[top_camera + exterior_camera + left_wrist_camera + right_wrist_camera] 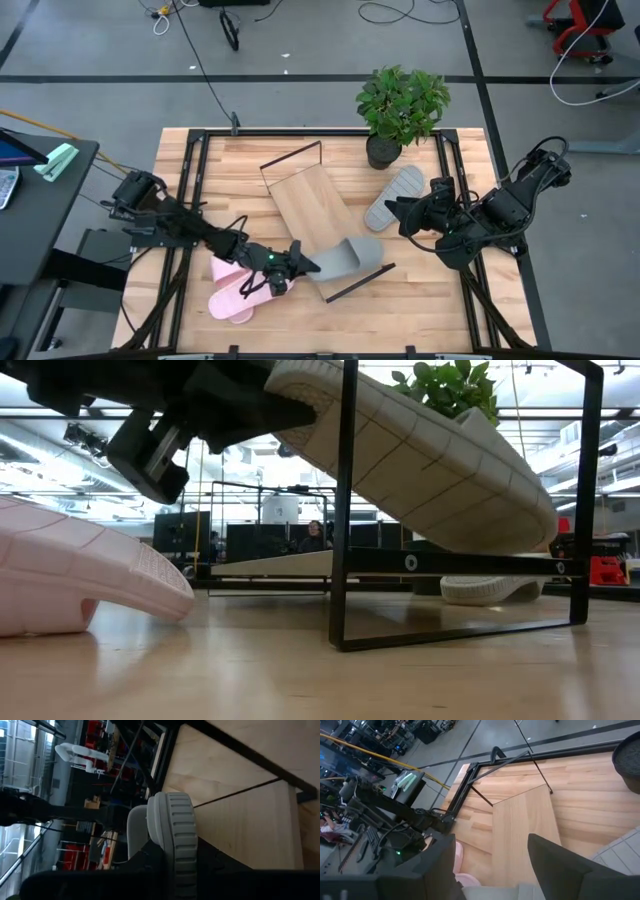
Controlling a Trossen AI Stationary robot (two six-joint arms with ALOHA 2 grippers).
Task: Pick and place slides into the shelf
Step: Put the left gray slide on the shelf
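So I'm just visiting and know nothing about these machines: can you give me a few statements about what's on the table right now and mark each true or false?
1. The left tool is holding a grey slide over the near end of the shelf. True.
2. The right tool is gripping the other grey slide. False: its fingers are open and empty, just beside that slide, which lies on the table.
3. Two pink slides lie on the table by the left arm. True.
4. The potted plant stands on the shelf. False: it stands on the table beyond the shelf's far end.
5. All four slides are already on the shelf. False: none has been let go there yet.
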